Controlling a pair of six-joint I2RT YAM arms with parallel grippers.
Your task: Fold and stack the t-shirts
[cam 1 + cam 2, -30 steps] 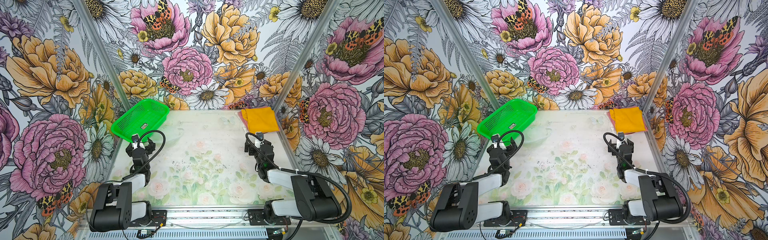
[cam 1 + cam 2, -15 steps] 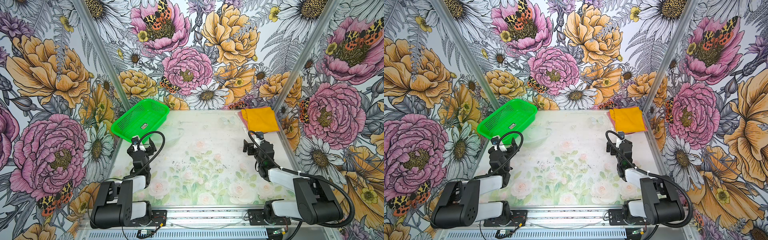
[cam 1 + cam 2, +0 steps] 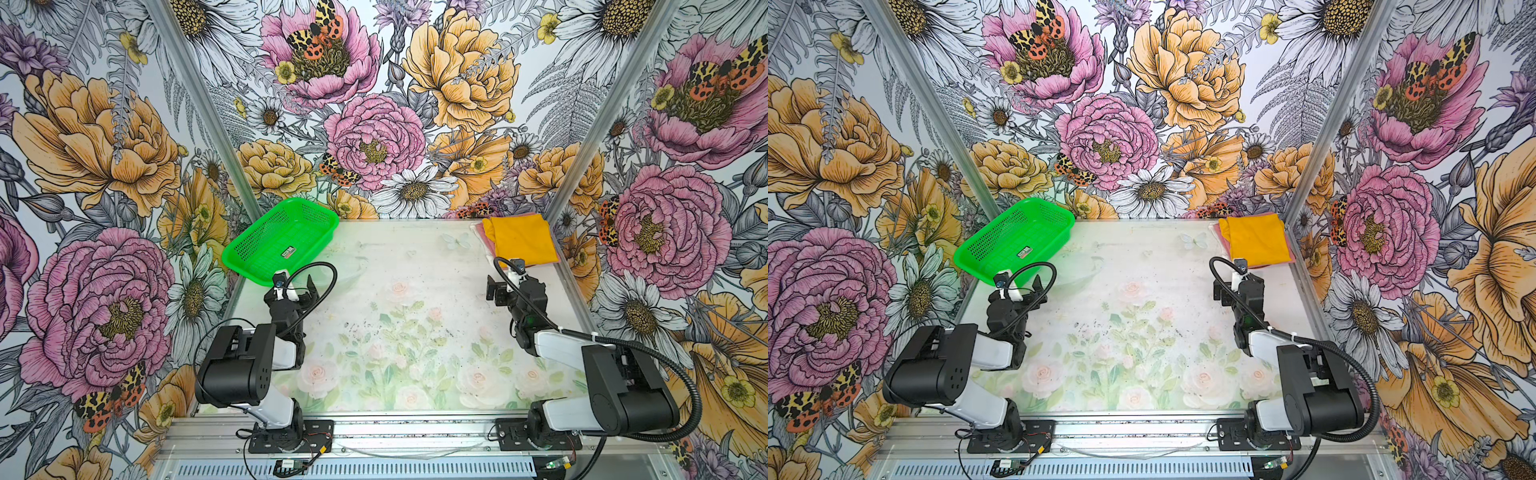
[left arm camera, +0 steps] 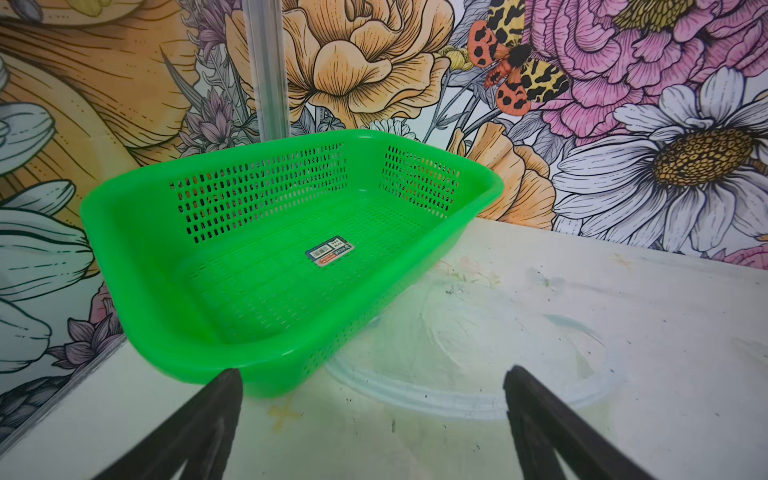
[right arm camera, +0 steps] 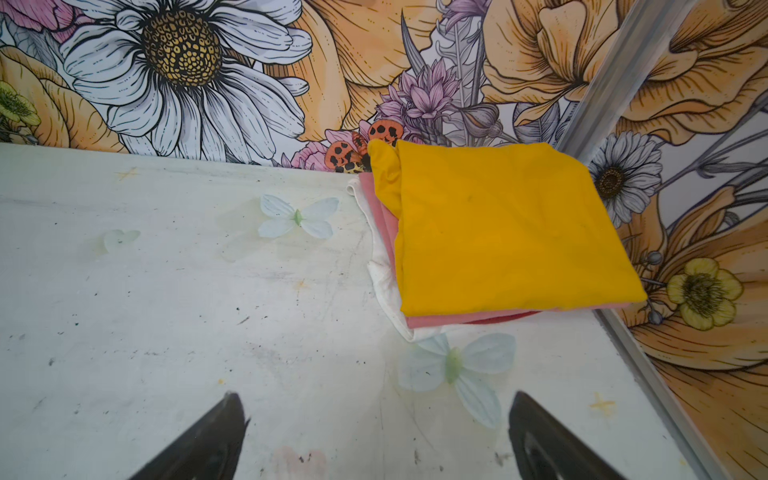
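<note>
The mustard-yellow t-shirt (image 5: 511,232) lies folded atop the pink t-shirt (image 5: 449,322) in the table's (image 5: 166,270) far right corner. Both look light and limp, so pinch a near folded edge through all layers. Left and right jaws stand wide, empty.

t-shirts (image 3: 521,243) stacked in far right corner, basket (image 3: 252,243) in far left corner

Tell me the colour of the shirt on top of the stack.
The top shirt is plain mustard yellow, with no print; the right wrist view shows it best.
</note>
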